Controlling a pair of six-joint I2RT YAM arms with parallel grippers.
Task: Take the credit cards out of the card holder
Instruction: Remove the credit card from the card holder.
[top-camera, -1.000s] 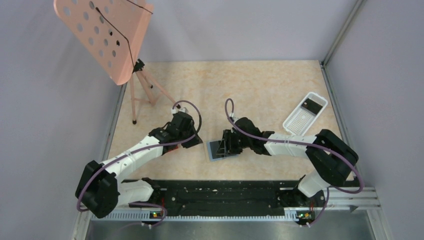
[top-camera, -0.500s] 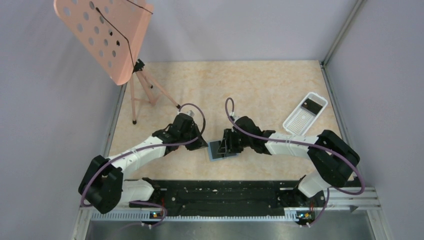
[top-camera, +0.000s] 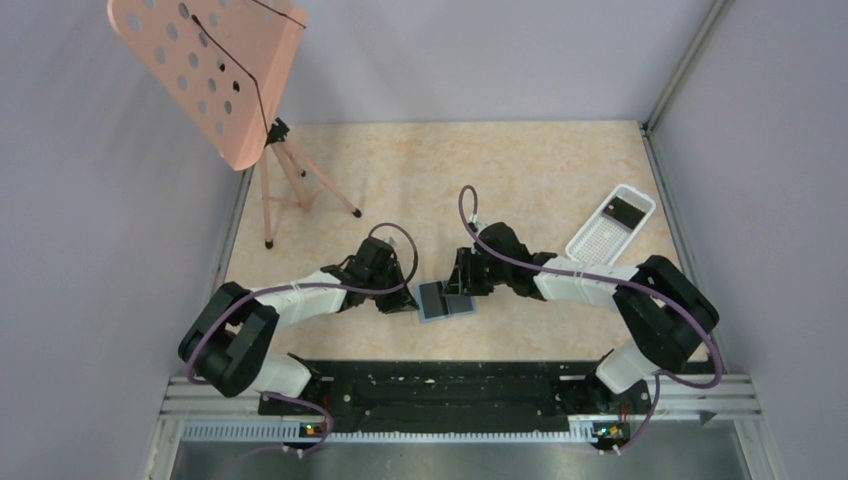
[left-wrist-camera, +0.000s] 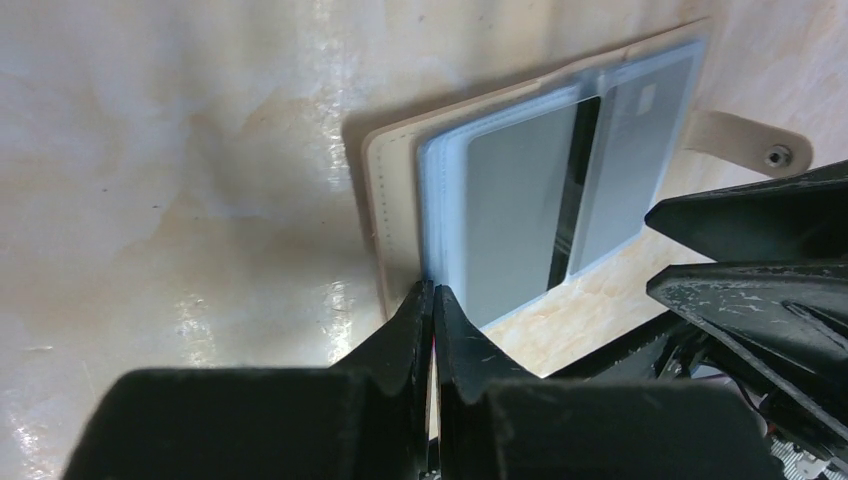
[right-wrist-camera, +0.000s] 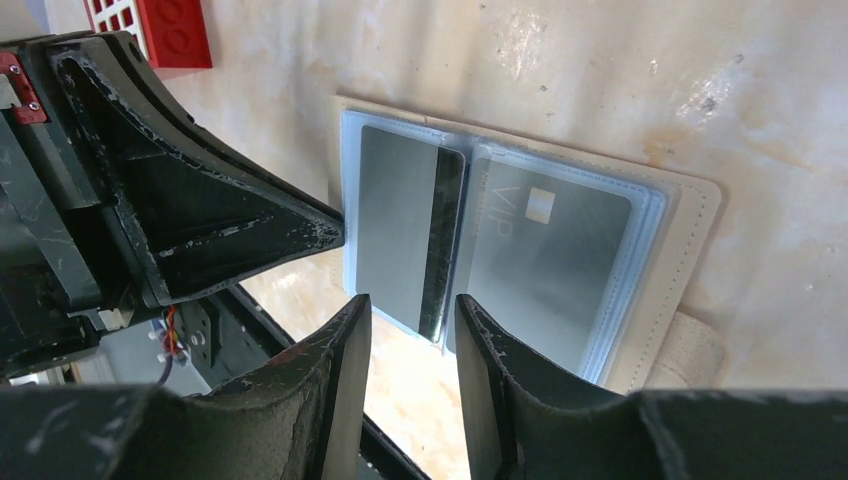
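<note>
The card holder (top-camera: 446, 299) lies open on the table, light blue sleeves up, with a tan rim (right-wrist-camera: 690, 262) and a snap strap (left-wrist-camera: 750, 146). Two dark grey credit cards sit in its sleeves: one with a black stripe (right-wrist-camera: 398, 225), one with a chip (right-wrist-camera: 548, 262). My left gripper (left-wrist-camera: 432, 291) is shut, its tips against the near left edge of the blue sleeves (left-wrist-camera: 432, 215); I see nothing between the jaws. My right gripper (right-wrist-camera: 412, 306) is open, and the lower end of the striped card's black band sits in the gap between its fingers.
A white perforated tray (top-camera: 598, 240) holding a dark object (top-camera: 627, 210) lies at the right. A pink music stand (top-camera: 210, 70) on a tripod (top-camera: 290, 188) stands at the back left. A red-and-white block (right-wrist-camera: 165, 25) lies beyond the left gripper. A black rail (top-camera: 440, 385) runs along the near edge.
My left gripper has moved right to the card holder's edge and closed. The right gripper has narrowed a little and shifted slightly, uncovering more of the holder.
</note>
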